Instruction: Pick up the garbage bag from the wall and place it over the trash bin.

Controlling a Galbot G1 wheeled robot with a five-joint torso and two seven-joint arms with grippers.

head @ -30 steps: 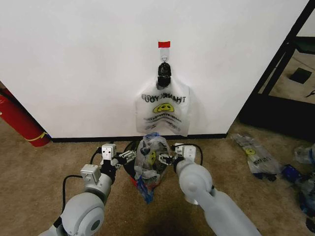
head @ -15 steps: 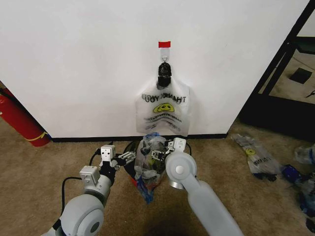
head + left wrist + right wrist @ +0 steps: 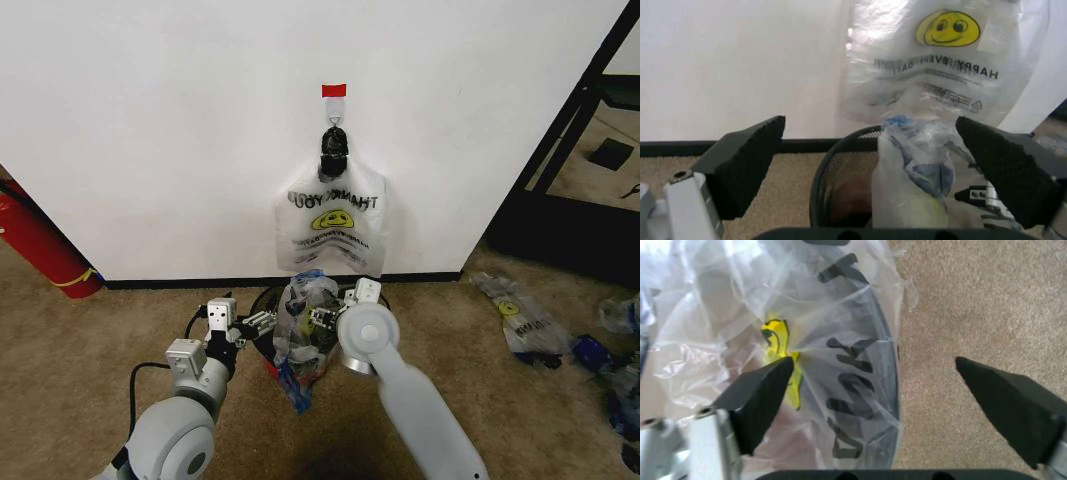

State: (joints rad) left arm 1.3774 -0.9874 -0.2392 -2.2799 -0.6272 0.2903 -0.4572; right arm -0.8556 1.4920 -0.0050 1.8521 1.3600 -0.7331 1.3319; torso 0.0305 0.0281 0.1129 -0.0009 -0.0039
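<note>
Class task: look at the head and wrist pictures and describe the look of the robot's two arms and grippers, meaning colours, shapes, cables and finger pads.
Both arms are rounded light-grey shells with disc-shaped joints. The left gripper has a white boxy mount, metal linkages and looping black cables. The right gripper sits past a round silver joint. Wrist views show black wedge-shaped foam fingers.

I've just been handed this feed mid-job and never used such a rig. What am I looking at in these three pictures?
The wide picture comes from the robot's head, looking down at its two grey arms. The other two come from cameras on each wrist, looking out between that gripper's dark pads. The left gripper and right gripper both sit open on either side of the garbage bag, which is draped over the black mesh trash bin. Neither holds it. Behind, on the wall, a second smiley bag hangs from a hook. A red fire extinguisher lies left.
</note>
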